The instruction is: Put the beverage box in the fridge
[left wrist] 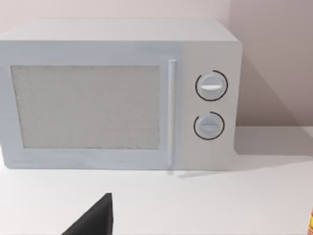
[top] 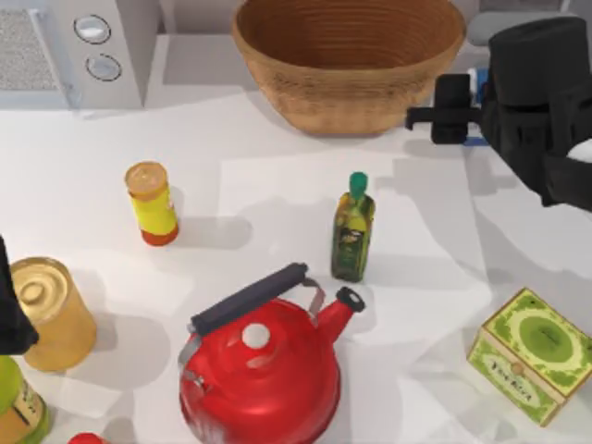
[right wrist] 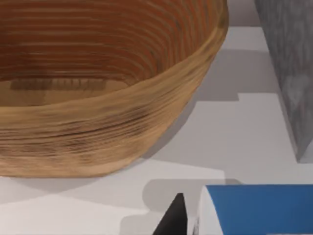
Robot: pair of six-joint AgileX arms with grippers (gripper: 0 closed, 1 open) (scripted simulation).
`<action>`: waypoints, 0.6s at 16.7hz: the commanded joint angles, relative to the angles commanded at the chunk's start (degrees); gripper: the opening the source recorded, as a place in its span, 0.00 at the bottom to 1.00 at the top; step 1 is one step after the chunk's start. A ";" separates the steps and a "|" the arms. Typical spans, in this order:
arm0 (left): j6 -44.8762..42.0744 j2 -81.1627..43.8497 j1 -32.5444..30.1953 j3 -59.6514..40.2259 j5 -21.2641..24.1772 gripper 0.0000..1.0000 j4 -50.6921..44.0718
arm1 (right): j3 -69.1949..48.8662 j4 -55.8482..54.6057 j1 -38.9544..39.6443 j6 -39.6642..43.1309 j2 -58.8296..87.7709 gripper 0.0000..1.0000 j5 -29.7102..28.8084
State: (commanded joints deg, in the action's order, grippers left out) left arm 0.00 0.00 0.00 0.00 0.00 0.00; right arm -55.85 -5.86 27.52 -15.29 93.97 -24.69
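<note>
Gripping beverage box, right pincer beside basket.

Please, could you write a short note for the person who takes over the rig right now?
Right gripper: back right of the table, beside the basket, at the carton; a hold cannot be confirmed.
Left gripper: parked at the left edge.
Fridge: close beyond the carton.
Done: carton reached.
Left: put it in the fridge.

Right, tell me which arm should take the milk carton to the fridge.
The right arm. Its hand is already at the milk carton beside the basket, with the fridge close by. The left arm sits far off at the table's left edge.
</note>
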 joint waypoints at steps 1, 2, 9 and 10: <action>0.00 0.00 0.00 0.00 0.00 1.00 0.00 | 0.04 0.02 -0.02 0.00 -0.03 0.00 0.01; 0.00 0.00 0.00 0.00 0.00 1.00 0.00 | 0.60 0.28 -0.27 0.06 -0.49 0.00 0.11; 0.00 0.00 0.00 0.00 0.00 1.00 0.00 | 14.71 4.35 -7.69 2.90 -15.54 0.00 3.64; 0.00 0.00 0.00 0.00 0.00 1.00 0.00 | 17.27 4.65 -9.19 3.68 -19.75 0.00 4.51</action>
State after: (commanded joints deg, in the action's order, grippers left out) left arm 0.00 0.00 0.00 0.00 0.00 0.00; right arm -38.58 -1.22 18.34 -11.61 74.21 -20.18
